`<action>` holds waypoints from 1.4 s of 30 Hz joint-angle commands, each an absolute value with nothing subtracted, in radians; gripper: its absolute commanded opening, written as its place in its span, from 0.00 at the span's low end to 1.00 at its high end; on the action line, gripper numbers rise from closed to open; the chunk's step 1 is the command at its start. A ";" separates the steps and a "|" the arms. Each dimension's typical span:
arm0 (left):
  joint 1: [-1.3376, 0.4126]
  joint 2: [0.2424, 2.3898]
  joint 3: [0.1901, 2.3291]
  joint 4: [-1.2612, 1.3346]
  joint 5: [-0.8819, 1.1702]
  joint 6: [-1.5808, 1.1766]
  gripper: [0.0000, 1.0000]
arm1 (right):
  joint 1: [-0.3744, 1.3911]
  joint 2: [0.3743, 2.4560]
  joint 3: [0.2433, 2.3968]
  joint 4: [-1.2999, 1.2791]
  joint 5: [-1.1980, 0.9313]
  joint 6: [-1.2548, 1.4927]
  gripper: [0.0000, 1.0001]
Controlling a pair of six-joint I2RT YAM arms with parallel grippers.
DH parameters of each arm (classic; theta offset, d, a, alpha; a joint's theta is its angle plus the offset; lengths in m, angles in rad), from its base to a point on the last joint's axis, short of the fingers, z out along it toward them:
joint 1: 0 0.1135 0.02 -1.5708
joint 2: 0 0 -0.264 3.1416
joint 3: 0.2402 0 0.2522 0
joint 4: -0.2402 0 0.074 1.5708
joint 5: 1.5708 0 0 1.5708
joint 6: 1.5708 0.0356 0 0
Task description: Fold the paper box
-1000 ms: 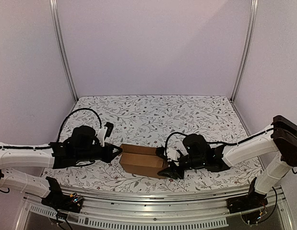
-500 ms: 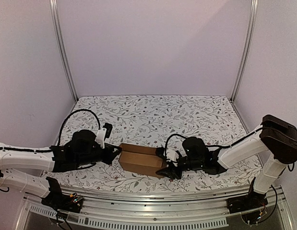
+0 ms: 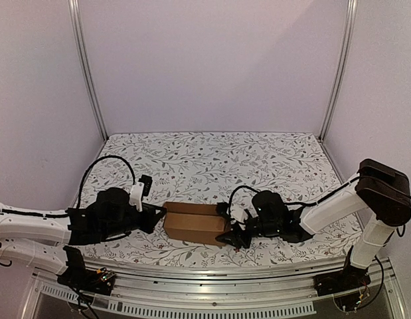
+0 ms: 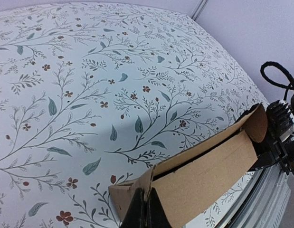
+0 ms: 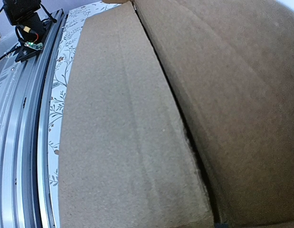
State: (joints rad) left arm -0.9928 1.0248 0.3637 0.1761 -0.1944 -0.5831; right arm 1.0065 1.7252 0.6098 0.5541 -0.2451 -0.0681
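we brace the paper box point(image 3: 192, 222), near the table point(image 3: 258, 159) front edge, against the left gripper point(image 3: 161, 213), pressed together, and square its right end at the right gripper point(image 3: 236, 236), whose spread we cannot tell.

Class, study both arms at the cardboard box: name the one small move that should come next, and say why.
Probably the right gripper should nudge the rounded tab inward: it stands up from the paper box and a dark gap shows along its top edge, while the shut left gripper sits at the other end.
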 commanded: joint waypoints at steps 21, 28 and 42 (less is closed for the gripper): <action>-1.063 0.943 0.424 0.024 -0.331 -0.614 0.00 | 0.954 1.762 0.622 0.556 -0.123 0.072 0.20; -1.063 1.012 0.419 0.062 -0.301 -0.677 0.00 | 0.954 1.762 0.623 0.554 -0.093 0.083 0.20; -1.072 1.070 0.409 0.050 -0.337 -0.758 0.00 | 0.956 1.748 0.598 0.593 -0.024 0.119 0.24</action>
State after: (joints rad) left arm -1.0416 1.0618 0.4191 0.0860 -0.3447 -0.7101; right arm 1.0012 1.7405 0.6155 0.5770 -0.2264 0.0193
